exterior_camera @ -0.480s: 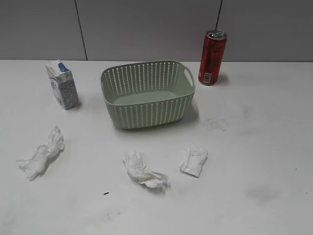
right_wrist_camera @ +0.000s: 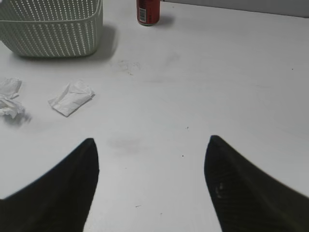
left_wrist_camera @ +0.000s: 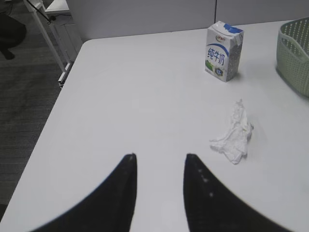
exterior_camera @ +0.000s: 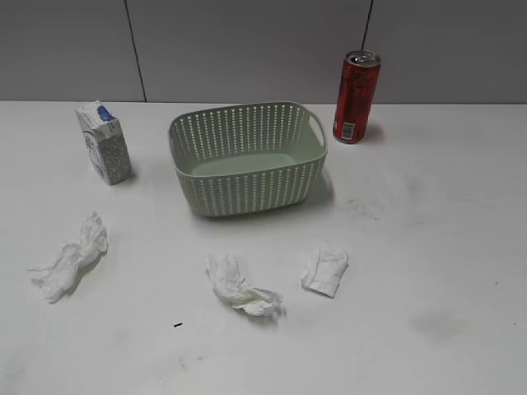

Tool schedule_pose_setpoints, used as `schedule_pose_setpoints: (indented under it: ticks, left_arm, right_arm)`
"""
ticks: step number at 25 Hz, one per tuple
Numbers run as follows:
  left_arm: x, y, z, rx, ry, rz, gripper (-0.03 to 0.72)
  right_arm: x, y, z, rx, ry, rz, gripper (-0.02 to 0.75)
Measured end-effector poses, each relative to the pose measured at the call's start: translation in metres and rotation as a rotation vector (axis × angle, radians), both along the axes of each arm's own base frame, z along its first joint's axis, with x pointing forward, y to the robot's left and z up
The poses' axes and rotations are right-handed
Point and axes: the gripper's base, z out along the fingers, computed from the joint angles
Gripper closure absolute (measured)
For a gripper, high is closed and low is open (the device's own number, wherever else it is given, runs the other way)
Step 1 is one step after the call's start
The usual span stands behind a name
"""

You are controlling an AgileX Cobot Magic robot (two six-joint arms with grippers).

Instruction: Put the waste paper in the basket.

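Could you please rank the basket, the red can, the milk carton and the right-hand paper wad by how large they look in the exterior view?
1. Basket, clearly the largest.
2. Red can and milk carton: they look about alike, so I would not rank them.
3. Right-hand paper wad, the smallest, though it lies nearer the camera.

Sage-green basket (exterior_camera: pixel 247 156), 3 white paper wads (exterior_camera: pixel 239 285), red can (exterior_camera: pixel 356 96), seemingly white-blue carton (exterior_camera: pixel 104 141).

Even, bright light; soft shadows right of the basket (exterior_camera: pixel 247 156); wrist views look slightly blurred.
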Motion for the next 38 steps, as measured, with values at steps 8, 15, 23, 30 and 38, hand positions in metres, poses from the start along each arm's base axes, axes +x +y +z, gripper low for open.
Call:
schedule_pose_setpoints:
  ticks: [8, 15, 23, 30, 38]
  left_arm:
    - [0.0, 0.0, 0.0, 0.0, 0.0, 0.0, 0.451]
    - [0.0, 0.0, 0.0, 0.0, 0.0, 0.0, 0.451]
    - [0.0, 0.0, 0.0, 0.0, 0.0, 0.0, 0.451]
    - [0.0, 0.0, 0.0, 0.0, 0.0, 0.0, 0.451]
    - [0.0, 0.0003, 0.0, 0.003, 0.0, 0.002, 0.451]
  right_arm:
    - [0.0, 0.0, 0.0, 0.0, 0.0, 0.0, 0.219]
    - [0.0, 0.0, 0.0, -0.001, 0.0, 0.0, 0.219]
    - [0.0, -0.0002, 0.0, -0.003, -0.001, -0.001, 0.219]
    - [0.0, -0.0002, 0.0, -0.003, -0.001, -0.001, 0.219]
    - [0.0, -0.0002, 0.0, -0.003, -0.001, -0.001, 0.219]
